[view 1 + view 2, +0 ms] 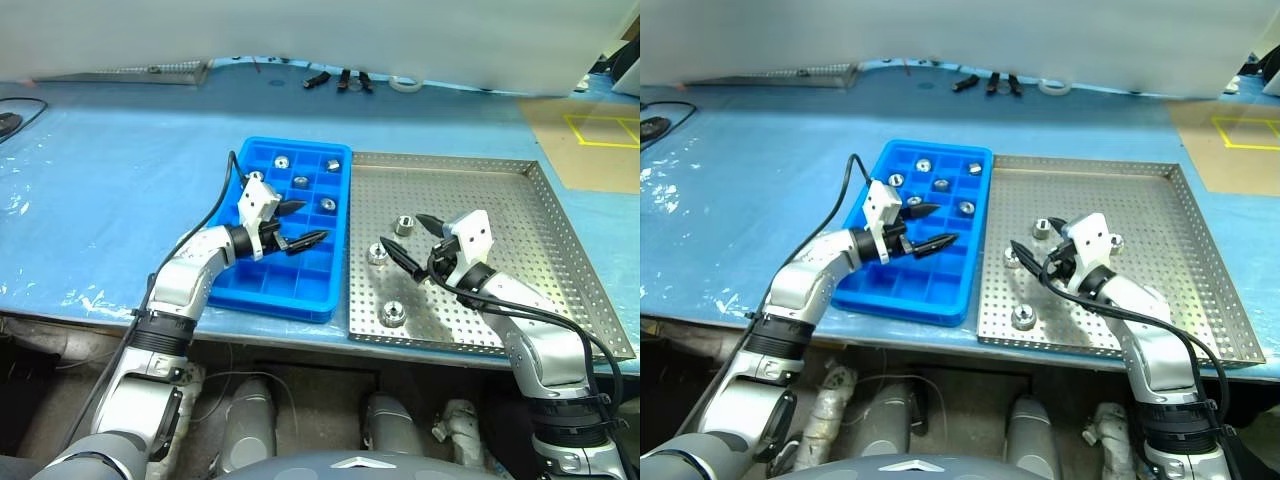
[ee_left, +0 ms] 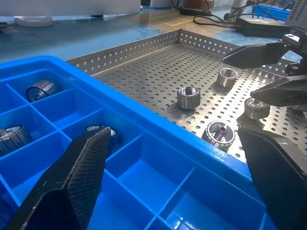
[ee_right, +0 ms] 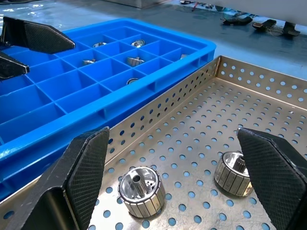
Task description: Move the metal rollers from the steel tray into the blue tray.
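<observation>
Left gripper (image 1: 302,224) is hovering released over the blue tray (image 1: 230,283), which is holding several metal rollers (image 1: 301,181) in its far compartments. Right gripper (image 1: 406,241), also spread and empty, is hanging above the steel tray (image 1: 520,230), where rollers are lying on the perforated floor. Both trays are sitting side by side on the tabletop (image 1: 100,170).
</observation>
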